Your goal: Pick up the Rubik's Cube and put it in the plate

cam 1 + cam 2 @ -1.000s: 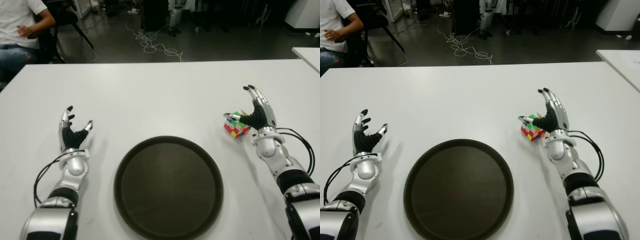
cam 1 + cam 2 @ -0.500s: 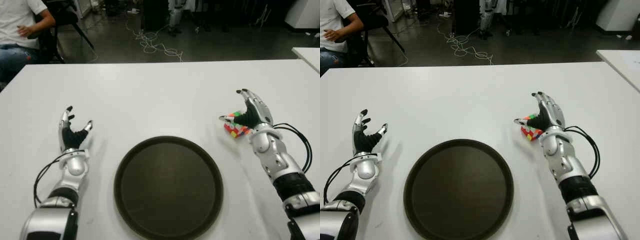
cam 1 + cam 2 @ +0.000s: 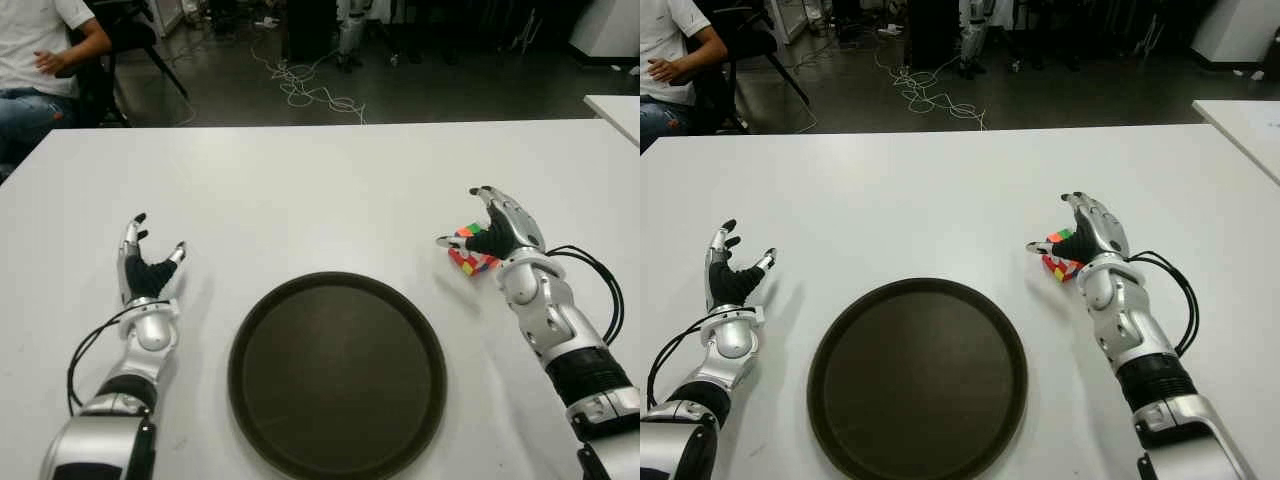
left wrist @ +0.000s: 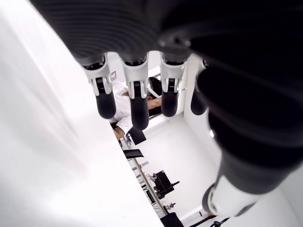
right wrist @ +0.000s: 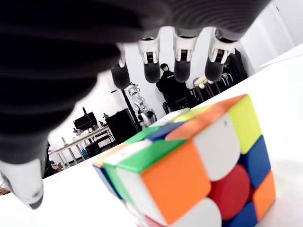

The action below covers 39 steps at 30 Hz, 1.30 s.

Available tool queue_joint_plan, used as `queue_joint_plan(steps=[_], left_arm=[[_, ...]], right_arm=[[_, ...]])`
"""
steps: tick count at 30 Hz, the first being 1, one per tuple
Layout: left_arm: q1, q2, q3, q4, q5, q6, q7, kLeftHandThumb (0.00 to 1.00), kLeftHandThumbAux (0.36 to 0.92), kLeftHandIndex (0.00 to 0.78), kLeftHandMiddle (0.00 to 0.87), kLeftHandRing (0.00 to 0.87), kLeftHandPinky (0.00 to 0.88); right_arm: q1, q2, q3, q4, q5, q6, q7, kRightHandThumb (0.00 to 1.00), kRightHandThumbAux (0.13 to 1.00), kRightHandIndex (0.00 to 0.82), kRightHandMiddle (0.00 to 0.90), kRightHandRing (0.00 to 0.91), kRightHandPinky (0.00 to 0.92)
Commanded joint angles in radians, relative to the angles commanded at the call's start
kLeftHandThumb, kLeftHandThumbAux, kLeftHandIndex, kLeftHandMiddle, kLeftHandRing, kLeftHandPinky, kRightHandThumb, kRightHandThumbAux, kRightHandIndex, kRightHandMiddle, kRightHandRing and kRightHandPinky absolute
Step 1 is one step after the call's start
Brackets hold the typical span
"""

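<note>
The Rubik's Cube (image 3: 470, 262) lies on the white table (image 3: 320, 190) to the right of the round dark plate (image 3: 336, 375). My right hand (image 3: 492, 232) arches over the cube from the right. Its fingers (image 5: 182, 56) are spread above the cube (image 5: 189, 175) and the thumb (image 3: 446, 241) reaches past the cube's left side. No finger presses on it. The plate holds nothing. My left hand (image 3: 148, 265) shows left of the plate with its fingers (image 4: 135, 101) partly curled and holding nothing.
A person (image 3: 40, 60) sits on a chair beyond the table's far left corner. Cables (image 3: 310, 90) lie on the dark floor behind the table. Another white table's corner (image 3: 615, 108) shows at the far right.
My right hand has tipped forward and shifted a little left, so that it curves over the cube instead of standing beside it. The cube and my left hand have stayed in place.
</note>
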Motion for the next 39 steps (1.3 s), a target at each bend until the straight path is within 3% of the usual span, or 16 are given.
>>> queue_joint_plan(steps=[3, 9, 19, 29, 33, 35, 39], left_arm=[[0.001, 0.003, -0.006, -0.001, 0.009, -0.004, 0.01, 0.0, 0.788, 0.127, 0.128, 0.143, 0.14], [0.001, 0.002, -0.007, 0.0, 0.007, 0.0, 0.016, 0.0, 0.806, 0.128, 0.134, 0.146, 0.133], [-0.001, 0.0, 0.01, 0.003, -0.021, 0.017, -0.022, 0.0, 0.777, 0.107, 0.107, 0.113, 0.103], [0.001, -0.002, 0.021, 0.001, -0.026, 0.01, -0.026, 0.0, 0.796, 0.141, 0.121, 0.118, 0.099], [0.001, -0.002, 0.02, 0.002, -0.026, 0.013, -0.022, 0.0, 0.794, 0.137, 0.125, 0.128, 0.122], [0.0, -0.001, 0.018, 0.002, -0.025, 0.015, -0.02, 0.0, 0.795, 0.131, 0.123, 0.129, 0.123], [-0.001, 0.0, 0.017, 0.003, -0.024, 0.018, -0.021, 0.0, 0.792, 0.119, 0.12, 0.128, 0.121]], right_arm=[[0.001, 0.002, -0.005, 0.004, 0.01, -0.013, -0.003, 0.0, 0.604, 0.0, 0.0, 0.047, 0.147], [0.002, 0.003, -0.008, 0.012, 0.021, -0.032, -0.009, 0.0, 0.617, 0.0, 0.0, 0.056, 0.103], [0.003, 0.001, -0.005, 0.013, 0.028, -0.045, -0.011, 0.0, 0.631, 0.001, 0.0, 0.043, 0.065], [0.007, 0.008, -0.009, 0.005, 0.033, -0.029, -0.015, 0.0, 0.628, 0.002, 0.0, 0.053, 0.105], [0.005, 0.01, -0.007, 0.007, 0.034, -0.019, -0.012, 0.0, 0.631, 0.002, 0.0, 0.086, 0.256], [0.003, 0.011, -0.006, 0.012, 0.034, -0.017, -0.011, 0.0, 0.642, 0.002, 0.001, 0.088, 0.213], [0.0, 0.012, -0.004, 0.018, 0.036, -0.015, -0.008, 0.0, 0.647, 0.001, 0.003, 0.105, 0.297]])
